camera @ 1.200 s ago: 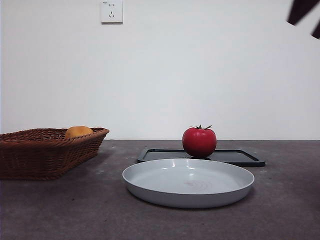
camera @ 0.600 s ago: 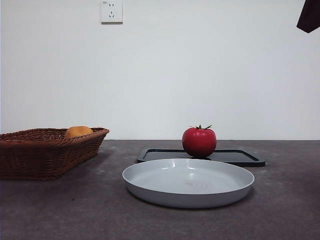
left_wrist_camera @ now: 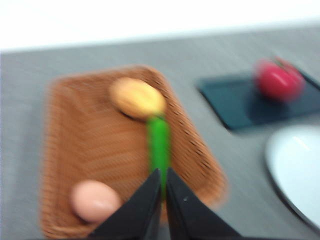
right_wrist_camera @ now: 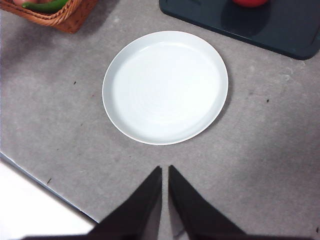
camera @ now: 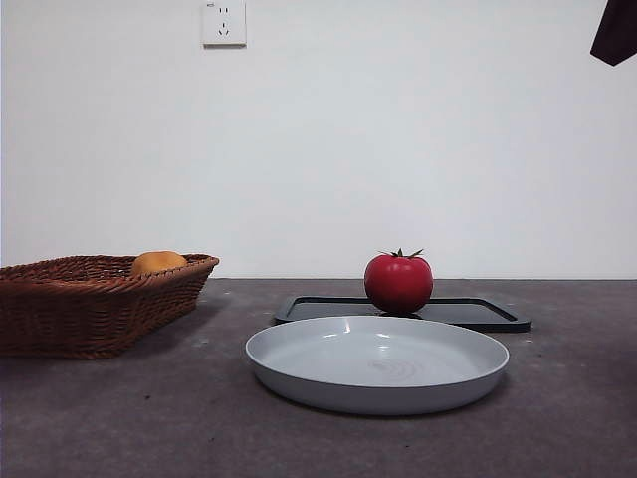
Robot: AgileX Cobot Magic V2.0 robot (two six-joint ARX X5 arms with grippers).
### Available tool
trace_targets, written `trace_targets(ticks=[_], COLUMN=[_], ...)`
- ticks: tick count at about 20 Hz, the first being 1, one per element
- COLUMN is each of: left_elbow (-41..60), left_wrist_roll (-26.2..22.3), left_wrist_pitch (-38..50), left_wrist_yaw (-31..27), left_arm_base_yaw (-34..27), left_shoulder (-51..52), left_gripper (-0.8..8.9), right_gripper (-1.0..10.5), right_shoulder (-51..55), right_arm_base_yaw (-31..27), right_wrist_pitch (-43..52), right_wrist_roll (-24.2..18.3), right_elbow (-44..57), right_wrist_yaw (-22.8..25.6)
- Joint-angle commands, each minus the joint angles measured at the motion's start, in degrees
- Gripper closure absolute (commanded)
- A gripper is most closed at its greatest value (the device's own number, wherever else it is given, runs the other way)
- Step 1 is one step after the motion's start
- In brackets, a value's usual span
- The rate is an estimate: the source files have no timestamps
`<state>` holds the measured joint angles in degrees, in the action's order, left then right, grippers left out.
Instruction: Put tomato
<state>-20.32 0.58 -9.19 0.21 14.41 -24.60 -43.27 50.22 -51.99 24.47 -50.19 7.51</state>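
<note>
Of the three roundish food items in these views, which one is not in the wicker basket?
The red tomato: it sits on the dark tray behind the plate. The orange-yellow fruit and the pale egg-like item both lie in the basket.

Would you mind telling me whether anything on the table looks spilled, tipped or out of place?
Nothing stands out. The tomato sits upright on the black tray, the white plate lies flat and bare, and the wicker basket holds its produce.

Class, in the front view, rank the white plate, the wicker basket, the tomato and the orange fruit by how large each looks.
1. White plate: widest, though nearest the camera.
2. Wicker basket: cut off at the picture's edge, so its rank against the plate is unsure.
3. Tomato.
4. Orange fruit: smallest, partly hidden by the basket's rim.
</note>
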Motion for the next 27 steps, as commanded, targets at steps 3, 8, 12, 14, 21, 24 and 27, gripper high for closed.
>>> trace_targets(ticks=[3, 8, 12, 14, 21, 24, 27], left_elbow=[12.2, 17.4, 18.1, 18.8, 19.7, 19.7, 19.7], left_wrist_roll=[5.1, 5.3, 5.3, 5.3, 4.7, 2.7, 1.9], left_wrist_pitch=[11.8, 10.7, 7.9, 7.4, 2.4, 0.0, -1.9], left_wrist_yaw=[0.2, 0.7, 0.8, 0.9, 0.9, 0.9, 1.2], left_arm_base_yaw=[-8.0, -13.7, -14.3, -14.3, -14.3, -14.3, -14.3], left_shoulder=[8.2, 17.2, 20.0, 21.2, 24.4, 24.4, 24.4], left_gripper=[7.95, 7.95, 7.95, 7.95, 7.95, 7.95, 7.95], right_gripper=[9.4, 9.4, 9.4, 9.4, 9.4, 9.4, 9.4], right_shoulder=[-0.4, -0.4, -0.4, -0.4, -0.4, -0.4, -0.4], right_arm_base_yaw=[0.6, 0.6, 0.6, 0.6, 0.6, 0.6, 0.6], right_wrist_pitch=[0.6, 0.6, 0.6, 0.6, 0.7, 0.8, 0.9], right_wrist_roll=[0.6, 0.6, 0.6, 0.6, 0.6, 0.6, 0.6], right_elbow=[-0.7, -0.7, -0.7, -0.7, -0.7, -0.7, -0.7], right_wrist_yaw=[0.1, 0.1, 0.1, 0.1, 0.1, 0.1, 0.1])
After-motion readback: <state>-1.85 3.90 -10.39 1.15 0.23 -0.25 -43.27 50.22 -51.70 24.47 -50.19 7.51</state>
